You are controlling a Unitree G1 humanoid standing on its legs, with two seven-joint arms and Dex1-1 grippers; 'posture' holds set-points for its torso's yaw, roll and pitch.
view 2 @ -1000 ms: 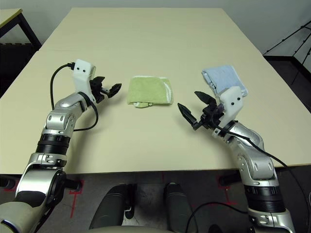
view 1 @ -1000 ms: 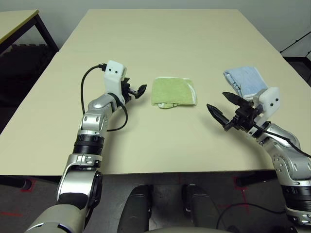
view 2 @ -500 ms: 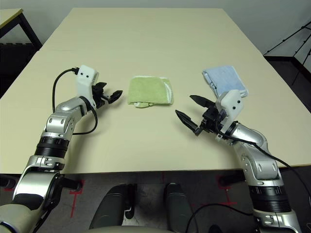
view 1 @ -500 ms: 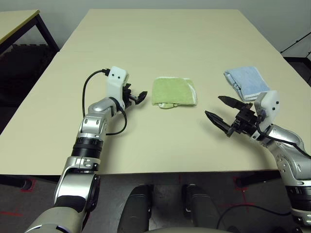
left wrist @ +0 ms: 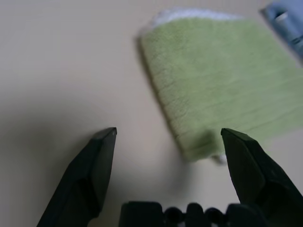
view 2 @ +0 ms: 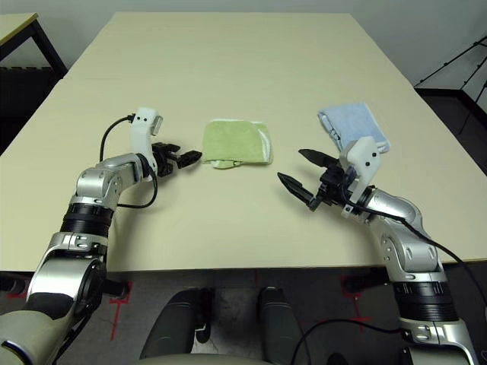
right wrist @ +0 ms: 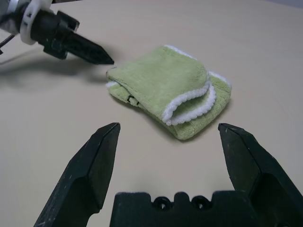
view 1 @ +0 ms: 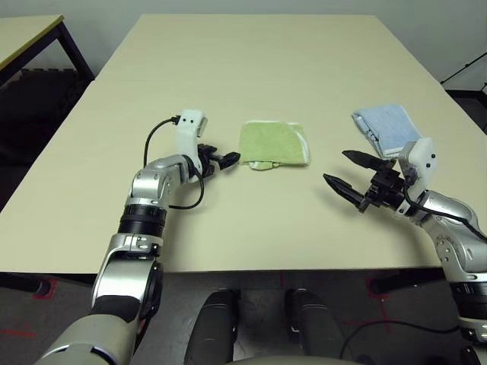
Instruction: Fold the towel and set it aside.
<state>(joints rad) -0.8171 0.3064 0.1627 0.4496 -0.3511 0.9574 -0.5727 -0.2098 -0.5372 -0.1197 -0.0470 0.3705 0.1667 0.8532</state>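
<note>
The light green towel (view 1: 274, 144) lies folded into a small packet with white edging on the table's middle, also seen close up as the towel (right wrist: 170, 90) and the towel (left wrist: 222, 90). My left gripper (view 1: 227, 159) is open, low over the table, its tips just short of the towel's left edge. My right gripper (view 1: 348, 171) is open too, hovering to the right of the towel and a hand's width away from it. Nothing sits between the fingers of either one.
A light blue folded cloth (view 1: 386, 128) lies at the right, just behind my right wrist. A black cable loops from my left wrist. The beige table (view 1: 251, 61) stretches bare toward the back; another table edge (view 1: 30, 34) stands far left.
My left gripper has dropped and slid right, ending close to the towel's left edge. My right gripper has lowered slightly. The towel has not moved.
</note>
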